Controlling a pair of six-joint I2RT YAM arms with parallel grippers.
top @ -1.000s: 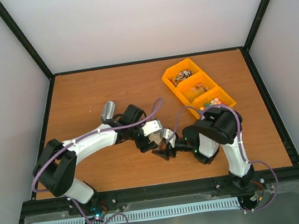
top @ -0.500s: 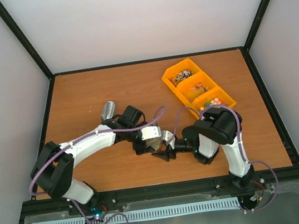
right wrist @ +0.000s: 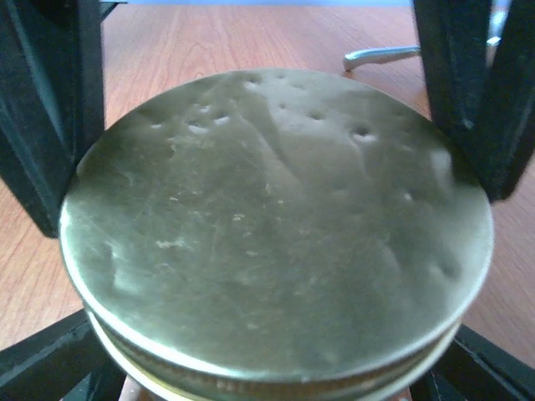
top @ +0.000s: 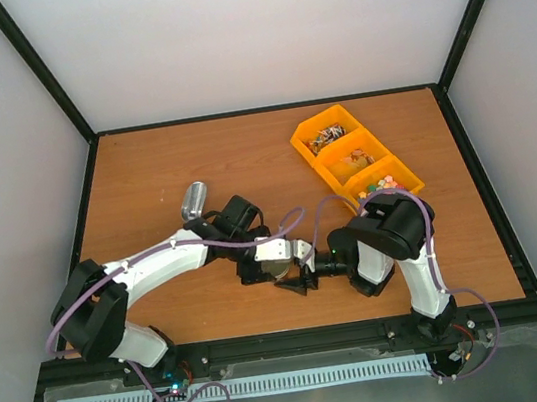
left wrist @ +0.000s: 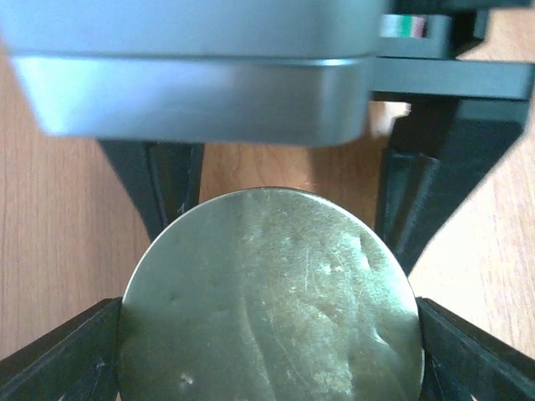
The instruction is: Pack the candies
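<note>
Metal on the left: a scoop lies on the wooden worktop, free of both arms. Towards the middle, we see the left hand clamped on a round brass-coloured lid, its fingers pressed against opposite edges. The right hand meets it from the other side. Its fingers reach in beneath the lid's rim, and we cannot tell whether they grip anything there. Further right, the candies lie in the nearest compartment of an orange tray, well apart from both hands and just behind the right arm. The compartments beyond it hold other small pieces.
</note>
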